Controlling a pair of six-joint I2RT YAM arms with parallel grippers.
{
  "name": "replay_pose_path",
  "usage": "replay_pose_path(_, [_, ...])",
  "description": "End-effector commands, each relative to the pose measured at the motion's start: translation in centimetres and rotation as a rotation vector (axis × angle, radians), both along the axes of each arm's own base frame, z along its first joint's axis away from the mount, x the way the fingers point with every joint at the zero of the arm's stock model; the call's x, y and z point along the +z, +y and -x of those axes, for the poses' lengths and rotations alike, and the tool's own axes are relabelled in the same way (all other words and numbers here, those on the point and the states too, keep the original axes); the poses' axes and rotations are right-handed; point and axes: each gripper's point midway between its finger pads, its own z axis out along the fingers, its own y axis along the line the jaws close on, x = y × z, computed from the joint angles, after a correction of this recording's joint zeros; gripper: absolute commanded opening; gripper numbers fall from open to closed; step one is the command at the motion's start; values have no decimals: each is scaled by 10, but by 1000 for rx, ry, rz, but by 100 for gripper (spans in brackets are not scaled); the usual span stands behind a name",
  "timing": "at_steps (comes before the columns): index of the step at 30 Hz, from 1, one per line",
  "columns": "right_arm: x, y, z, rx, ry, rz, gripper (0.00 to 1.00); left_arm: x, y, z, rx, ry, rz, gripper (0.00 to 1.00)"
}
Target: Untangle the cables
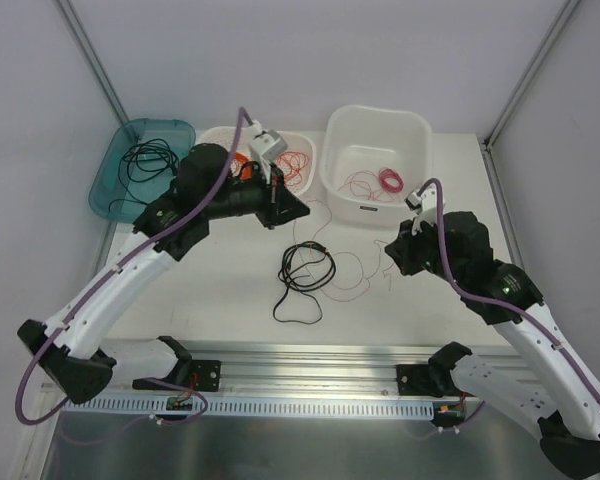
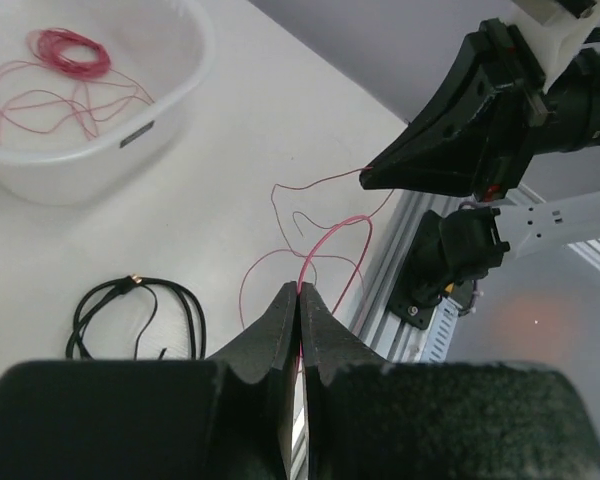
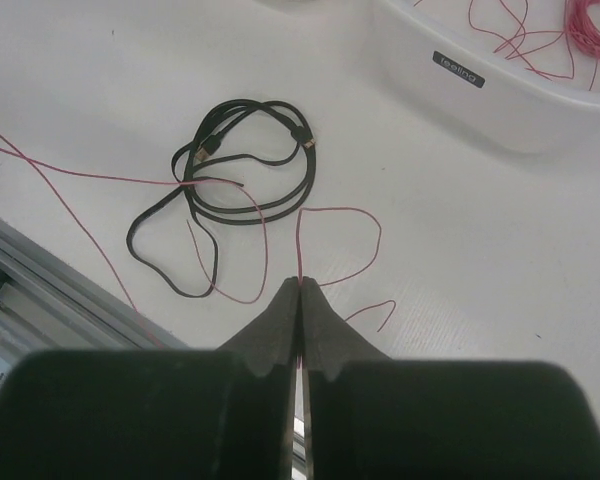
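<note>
The cables lie mid-table: a black cable in loose loops and a thin red wire trailing round it. My left gripper hangs above them, shut on a strand of the red wire that rises to its tips. To the right, my right gripper is shut on another stretch of the same red wire, pinched at its tips. In the right wrist view the wire crosses the black cable at the loop's left side. The black cable also shows below the left jaws.
A white tub at the back holds a small pink coil and loose red wire. Beside it stand a white tray with orange and red wires and a teal tray with a black cable. An aluminium rail runs along the near edge.
</note>
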Motion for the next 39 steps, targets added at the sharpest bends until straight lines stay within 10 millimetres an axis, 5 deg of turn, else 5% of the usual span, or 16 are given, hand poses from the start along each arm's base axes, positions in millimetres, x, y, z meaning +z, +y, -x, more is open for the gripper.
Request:
replay_pose_path(1, [9,1,-3,-13,-51,-53,3,-18,-37,-4,-46,-24,-73,0])
replay_pose_path(11, [-42,-29,-9,-190,16,42,5,-116,-143,11,-213,108,-232,0])
replay_pose_path(16, [-55,-26,-5,-172,46,37,11,-173,-159,6,-156,208,-301,0])
replay_pose_path(20, [-78,-12,0,-113,135,42,15,-214,-144,-6,-40,238,-384,6])
replay_pose_path(26, [-116,-4,-4,-138,262,79,15,-232,-120,-11,61,252,-434,29])
replay_pose_path(29, [-128,-3,-2,-147,317,101,21,-231,-100,-15,125,266,-433,49])
replay_pose_path(30, [-129,-2,-2,-147,325,102,30,-224,-94,-17,142,265,-416,59])
replay_pose_path(36, [-137,-4,1,-210,399,105,80,-214,-43,-33,265,281,-379,79])
replay_pose_path(39, [-145,-2,4,-234,449,93,93,-208,-11,-43,333,294,-347,87])
